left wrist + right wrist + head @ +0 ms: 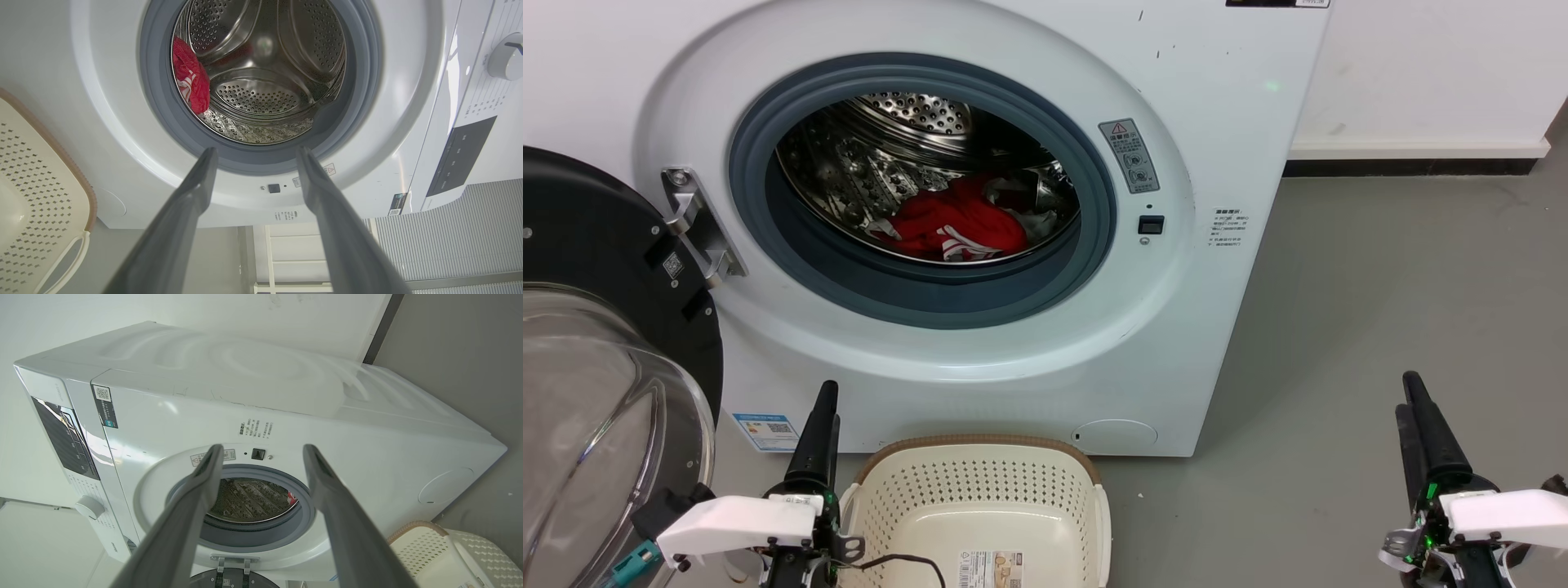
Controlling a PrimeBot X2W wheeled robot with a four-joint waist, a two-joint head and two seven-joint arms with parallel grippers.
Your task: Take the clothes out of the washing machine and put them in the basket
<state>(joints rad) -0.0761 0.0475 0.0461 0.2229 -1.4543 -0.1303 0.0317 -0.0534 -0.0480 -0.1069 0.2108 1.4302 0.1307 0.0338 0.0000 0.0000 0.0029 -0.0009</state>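
Clothes (956, 224): a red heap with white and striped bits, lying low in the drum (915, 114), toward its right side. Neither hand touches it.
Washer (1217, 122): a white front-loader standing on the grey floor (1380, 327), with a grey seal (931, 294) ringing the porthole. In the left wrist view a dark panel (461, 161) and a knob (506, 57) show on its front.
Door (605, 392): swung wide to the left on a metal hinge (698, 224). It has a black frame and a clear glass bowl.
Basket (980, 442): cream with a brown rim and perforated sides. It sits on the floor just in front of the washer, below the porthole, and a paper label (992, 567) lies on its bottom.
Left hand (256, 151): low, just left of the basket and outside the washer. Its fingers point toward the porthole and are spread wide apart, gripping nothing.
Right hand (263, 447): low at the right, over bare floor, well apart from basket and washer. Its fingers are likewise spread wide, gripping nothing, and are aimed at the washer front.
Wall (1421, 65): white, behind the washer, with a dark skirting along the floor.
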